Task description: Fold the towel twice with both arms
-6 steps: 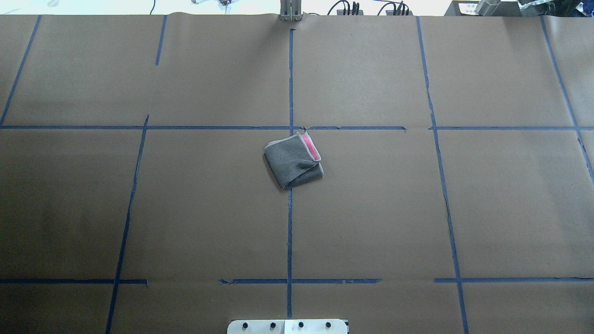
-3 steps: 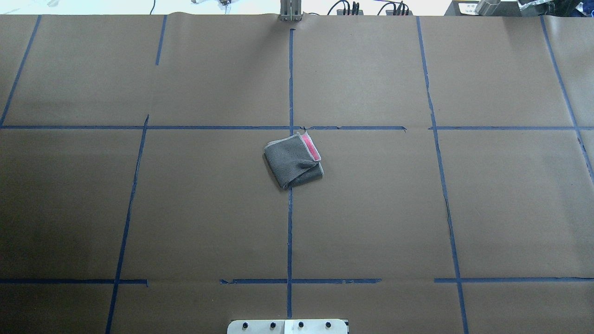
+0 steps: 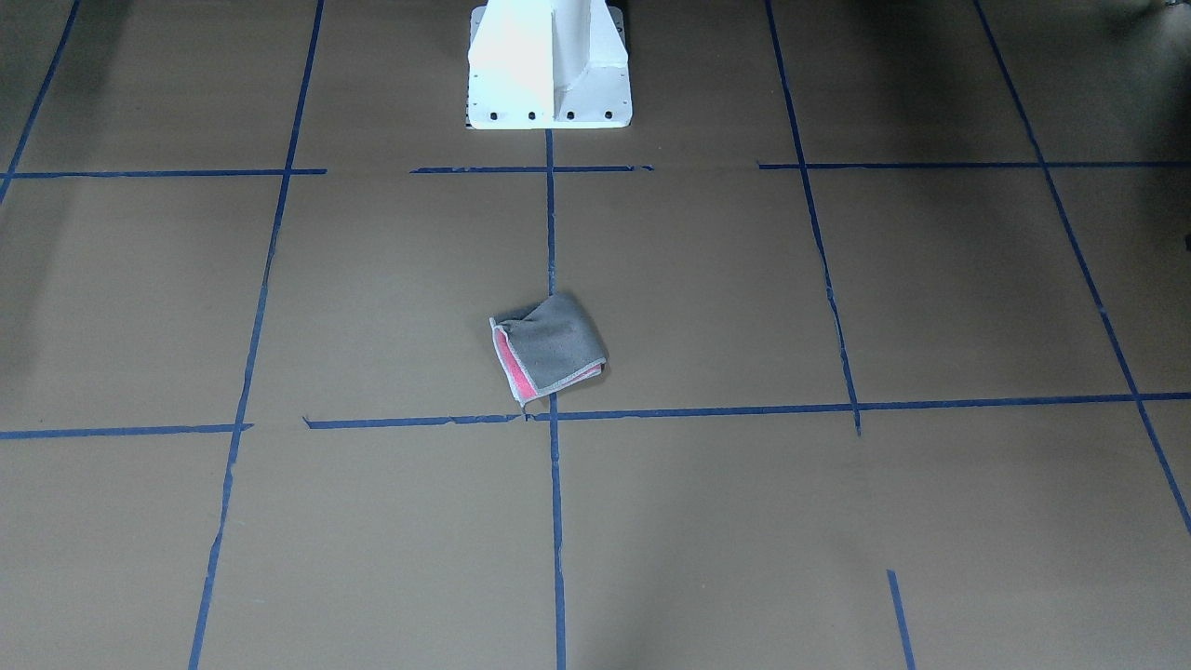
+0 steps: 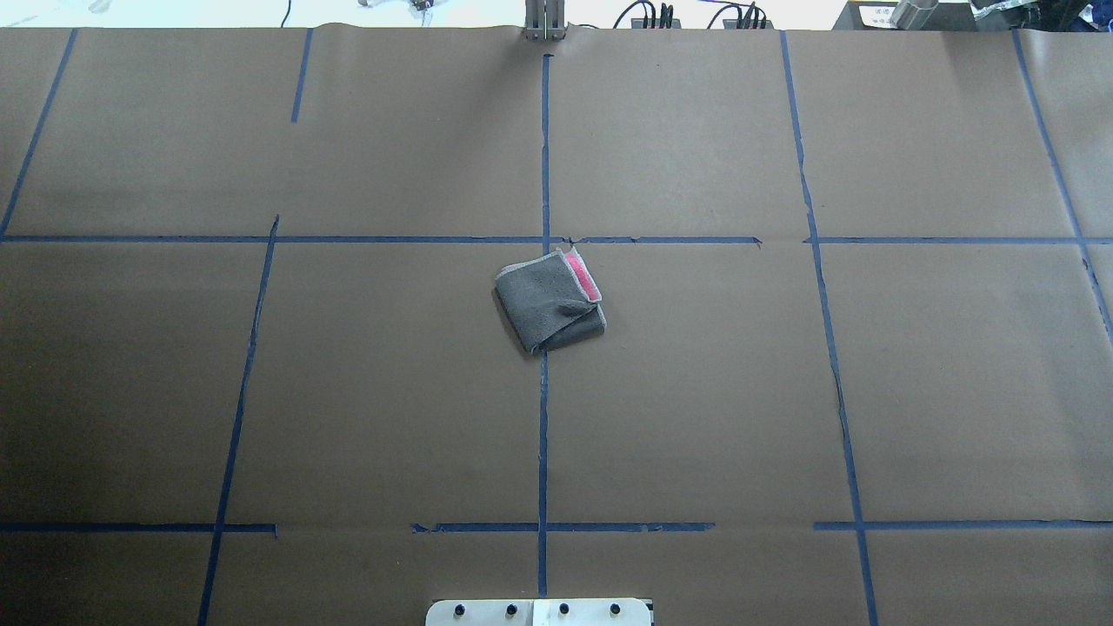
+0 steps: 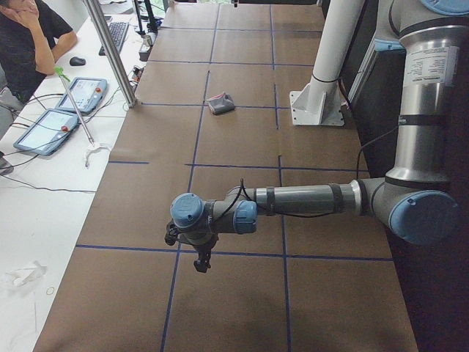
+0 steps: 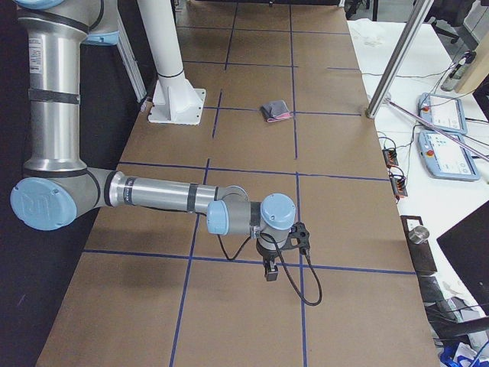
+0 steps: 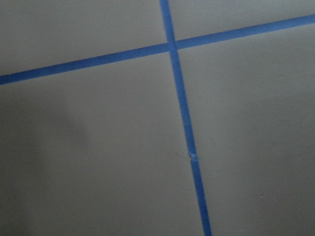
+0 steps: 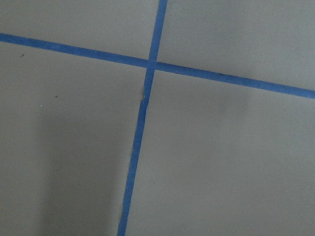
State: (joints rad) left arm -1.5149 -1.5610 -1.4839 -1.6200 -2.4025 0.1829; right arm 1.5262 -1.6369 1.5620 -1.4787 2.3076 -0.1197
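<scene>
Two views only, the side ones, for the arms: from the table's left end, left arm (image 5: 308, 199) stretched out low, left gripper (image 5: 201, 262) pointing down well clear of the brown paper (image 4: 391, 391); from the right end, right arm (image 6: 153, 195) in a matching low reach, right gripper (image 6: 269, 271) pointing down likewise. Too small and too side-on in both to judge the jaws: cannot tell how far apart, though not touching the paper. Overhead and front views: paper, tape grid and towel (image 4: 549, 300), with no arm in frame. Wrist views: only paper and crossing blue tape (image 7: 170, 46), no fingers showing, so no help on the jaws. Towel folded into a small squarish packet, grey face outward, lying on the centre tape line, well apart from both grippers and roughly midway between them along the table, out in front of the white pedestal (image 3: 549, 65). Clearest from the front and overhead: a pink strip with whitish border along one edge of the packet, and a loose grey flap creased over the top. Only from the left end: a seated operator (image 5: 29, 37) beside two pendants (image 5: 80, 95).
</scene>
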